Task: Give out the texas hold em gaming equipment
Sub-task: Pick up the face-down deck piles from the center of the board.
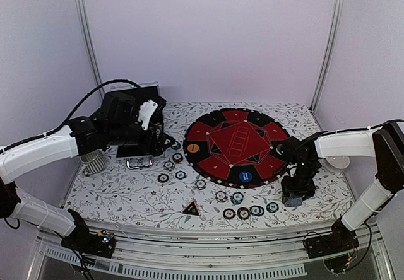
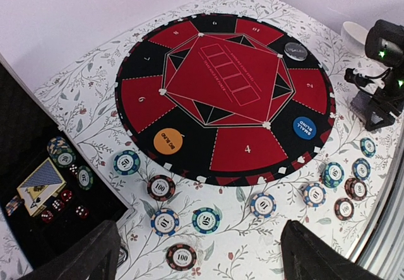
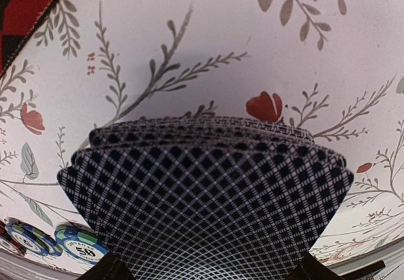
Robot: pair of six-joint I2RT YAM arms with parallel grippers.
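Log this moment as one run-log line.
left gripper: open, empty, above loose chips | right gripper: jaws around card deck, grip unconfirmed | mat: holds orange button, blue button

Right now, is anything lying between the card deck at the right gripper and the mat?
Nothing visible. Only bare floral cloth separates the card deck from the mat; the nearest chips lie off to the side.

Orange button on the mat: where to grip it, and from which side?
Probably straight down from above, jaws across the rim of the orange button. It lies flat on the mat, round, with nothing touching it, so any angle across works.
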